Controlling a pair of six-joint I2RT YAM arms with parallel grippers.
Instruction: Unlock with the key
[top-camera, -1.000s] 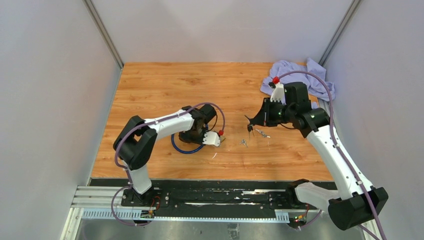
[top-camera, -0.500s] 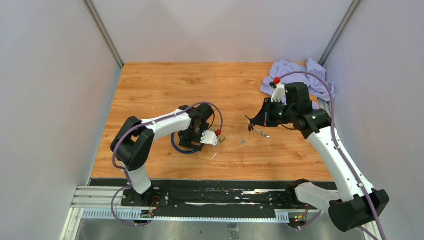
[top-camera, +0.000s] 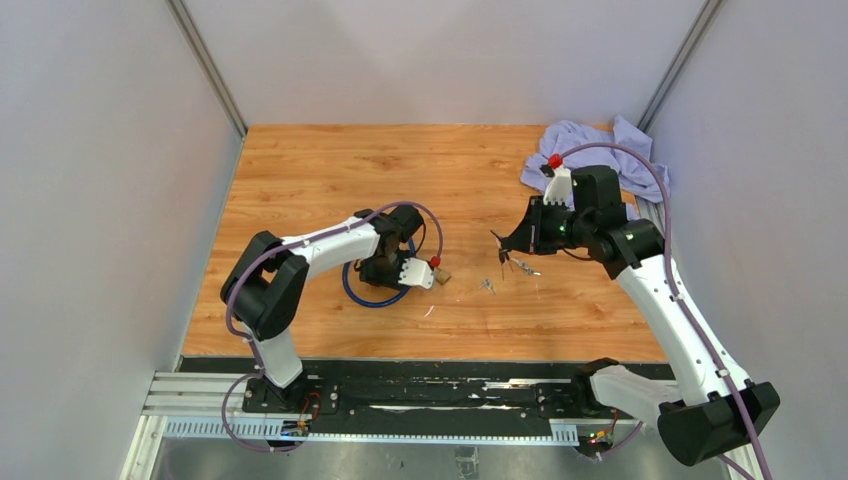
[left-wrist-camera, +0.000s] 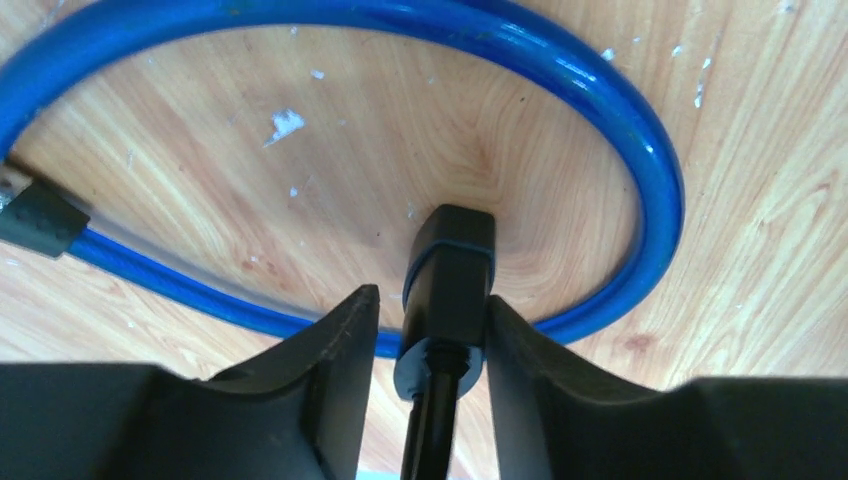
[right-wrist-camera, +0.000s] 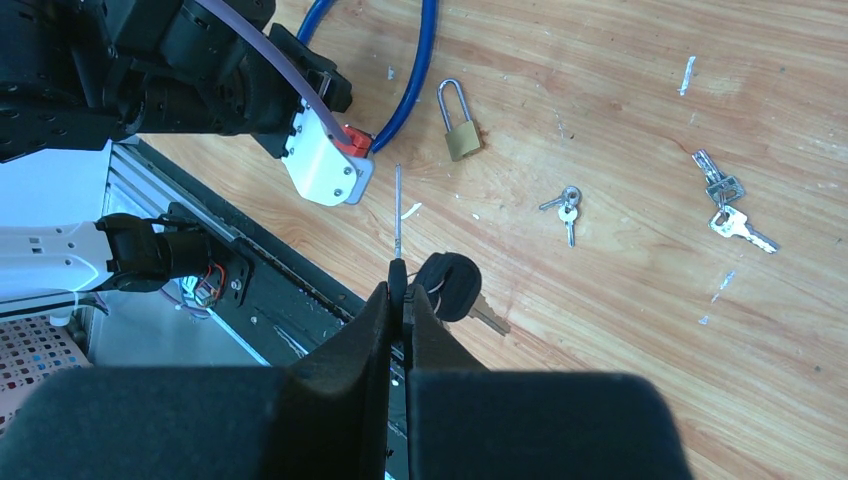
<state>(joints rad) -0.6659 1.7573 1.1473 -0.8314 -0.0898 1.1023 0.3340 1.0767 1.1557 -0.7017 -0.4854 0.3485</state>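
Pincers at work on a pale wooden tabletop (top-camera: 330, 170).

Left pincer (left-wrist-camera: 430, 302): low over the board, at about 8 o'clock from table centre in the top view. Jaws stand apart and straddle the black lock barrel (left-wrist-camera: 450, 275) of a blue plastic-coated cable lock (left-wrist-camera: 600, 110). One finger sits against the barrel; the other shows a thin gap, so no firm clamp. Barrel points to 12 o'clock in the wrist view, with the blue loop arching round it from 9 through 12 to 4 o'clock.

Right pincer (right-wrist-camera: 402, 298): raised above the board at 3 o'clock from the left one, well apart from it. Clenched tight on a black-headed steel key (right-wrist-camera: 397, 210). The thin blade juts out toward 12 o'clock in the wrist view, in line with the fingers. A second black key head (right-wrist-camera: 450, 285) hangs just beside it at 3 o'clock.

Small brass padlock (right-wrist-camera: 460, 135) lies flat at 1 o'clock from the blade tip, next to the cable loop and touched by neither pincer.

Loose silver keys (right-wrist-camera: 566, 208) and a silver key bunch (right-wrist-camera: 728, 200) lie further toward 3 o'clock.

Crumpled lavender cloth (top-camera: 600, 150) sits at the far right corner.
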